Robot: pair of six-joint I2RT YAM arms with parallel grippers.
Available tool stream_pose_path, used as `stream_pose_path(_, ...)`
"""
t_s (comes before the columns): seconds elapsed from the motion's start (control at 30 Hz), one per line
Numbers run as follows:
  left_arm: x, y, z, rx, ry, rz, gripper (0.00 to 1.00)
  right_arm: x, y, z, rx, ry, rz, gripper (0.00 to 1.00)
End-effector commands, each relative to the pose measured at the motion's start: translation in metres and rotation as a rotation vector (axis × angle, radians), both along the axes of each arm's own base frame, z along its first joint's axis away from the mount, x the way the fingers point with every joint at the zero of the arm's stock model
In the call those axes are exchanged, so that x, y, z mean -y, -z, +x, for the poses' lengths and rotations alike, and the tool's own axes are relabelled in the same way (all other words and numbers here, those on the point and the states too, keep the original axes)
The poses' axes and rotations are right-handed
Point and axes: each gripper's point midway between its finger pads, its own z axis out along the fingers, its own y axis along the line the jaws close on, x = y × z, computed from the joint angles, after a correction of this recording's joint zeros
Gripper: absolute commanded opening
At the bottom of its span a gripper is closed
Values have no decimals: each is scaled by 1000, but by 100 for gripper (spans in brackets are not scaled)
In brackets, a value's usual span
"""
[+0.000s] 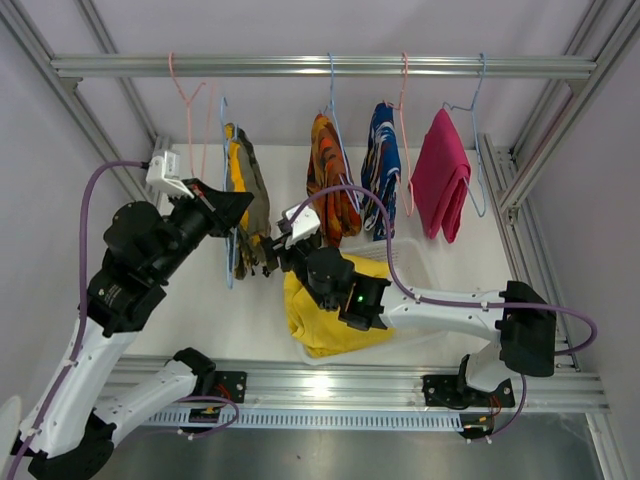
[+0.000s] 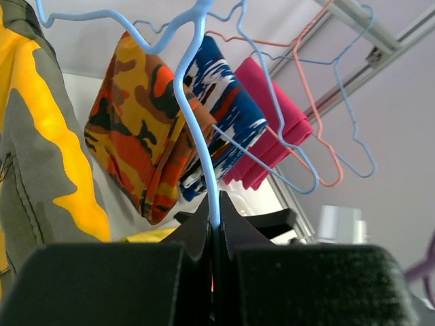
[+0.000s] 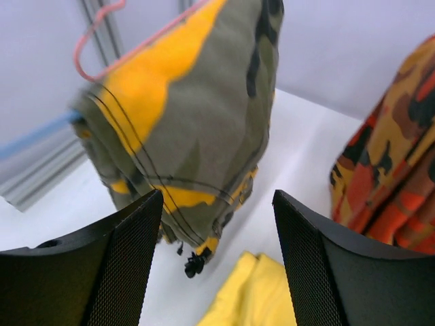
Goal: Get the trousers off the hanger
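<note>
The yellow-grey camouflage trousers (image 1: 250,185) (image 3: 197,115) hang on a light blue hanger (image 1: 228,262) (image 2: 197,136). My left gripper (image 1: 243,206) (image 2: 215,227) is shut on that hanger's wire, beside the cloth. My right gripper (image 1: 272,250) (image 3: 217,224) stands open just below and in front of the trousers' lower hem, touching nothing. Orange-black trousers (image 1: 330,180) (image 2: 139,136), blue-white-red trousers (image 1: 382,170) (image 2: 221,102) and magenta trousers (image 1: 443,188) (image 2: 272,125) hang further right. Plain yellow trousers (image 1: 325,315) (image 3: 255,295) lie under my right arm.
A metal rail (image 1: 320,66) carries the hangers, with an empty pink hanger (image 1: 185,95) at its left end. A white basket (image 1: 420,262) holds the yellow trousers. Frame posts stand at both sides and a rail runs along the near edge.
</note>
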Motion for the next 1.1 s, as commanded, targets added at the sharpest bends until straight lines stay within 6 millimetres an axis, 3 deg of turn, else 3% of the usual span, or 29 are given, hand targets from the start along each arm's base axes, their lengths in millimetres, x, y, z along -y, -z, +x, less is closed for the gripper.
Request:
stream_pose_path(0.0,-13,-71,-8,277,-42,-84,0,-17,-48,-5,48,-71,151,70)
stream_pose_path(0.2,-12,-60,-1,258,-54,-70,0,-30,-46,-6,39,-117,159,70)
stream_pose_path(0.57,-11,-49,5,245,-62,-45,0,-51,-10,6,-17,-152,121,70)
stream_pose_path(0.83,-12,-49,1,247,-56,-52,0,-53,-2,15,-11,-121,83,70)
stream_pose_path(1.07,-16,-50,2,252,-75,-47,0,-49,3,10,-26,-137,47,70)
